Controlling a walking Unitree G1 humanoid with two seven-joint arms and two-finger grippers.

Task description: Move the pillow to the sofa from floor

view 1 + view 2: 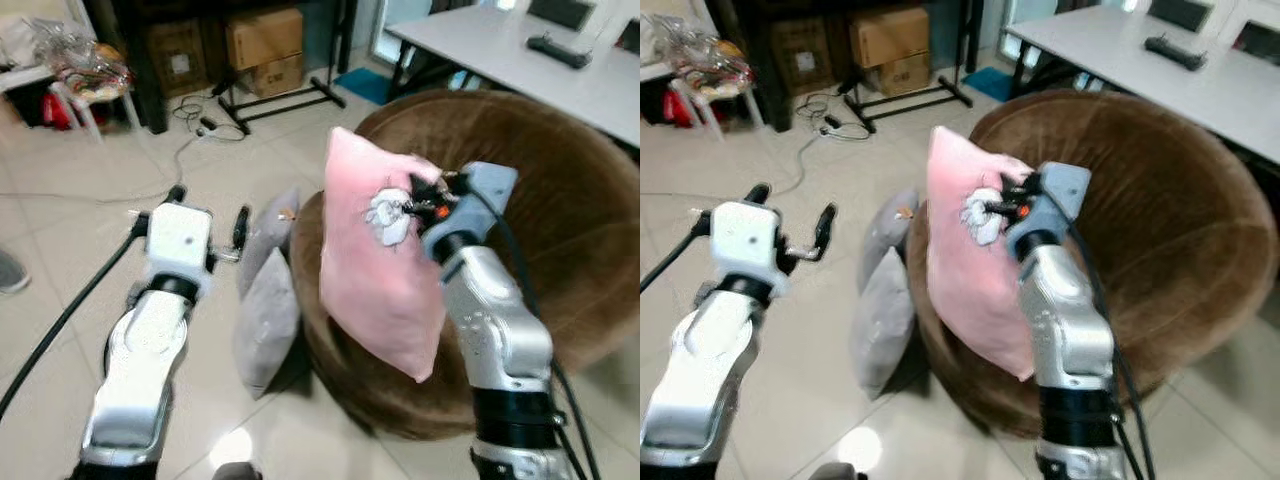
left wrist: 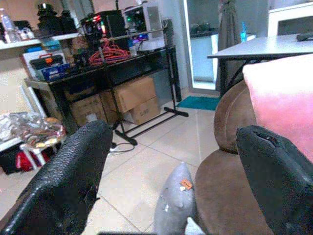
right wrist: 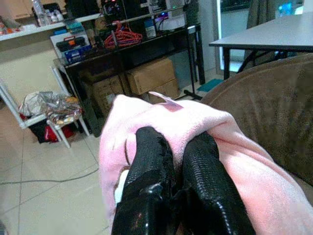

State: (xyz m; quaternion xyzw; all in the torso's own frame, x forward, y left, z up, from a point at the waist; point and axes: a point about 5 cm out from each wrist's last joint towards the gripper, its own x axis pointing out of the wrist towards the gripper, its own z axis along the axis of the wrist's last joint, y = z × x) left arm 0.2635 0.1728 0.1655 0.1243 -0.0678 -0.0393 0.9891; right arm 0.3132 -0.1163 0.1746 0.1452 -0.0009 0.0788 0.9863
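Observation:
A pink pillow [image 1: 375, 260] with a white print hangs upright over the front rim of the round brown sofa [image 1: 560, 190]. My right gripper [image 1: 408, 207] is shut on its upper edge, and in the right wrist view both black fingers [image 3: 146, 161] pinch the pink fabric [image 3: 161, 117]. My left gripper [image 1: 208, 222] is held open out over the floor to the left, with nothing between its fingers [image 2: 73, 171]. Two grey pillows [image 1: 268, 310] lean on the floor against the sofa's left side.
A white table [image 1: 520, 50] stands behind the sofa. Cardboard boxes [image 1: 262, 45] sit under a dark rack at the back, with cables [image 1: 200, 125] on the tiles. A white stool [image 1: 85, 85] with a wrapped bundle stands at back left. A shoe [image 1: 10, 270] shows at the left edge.

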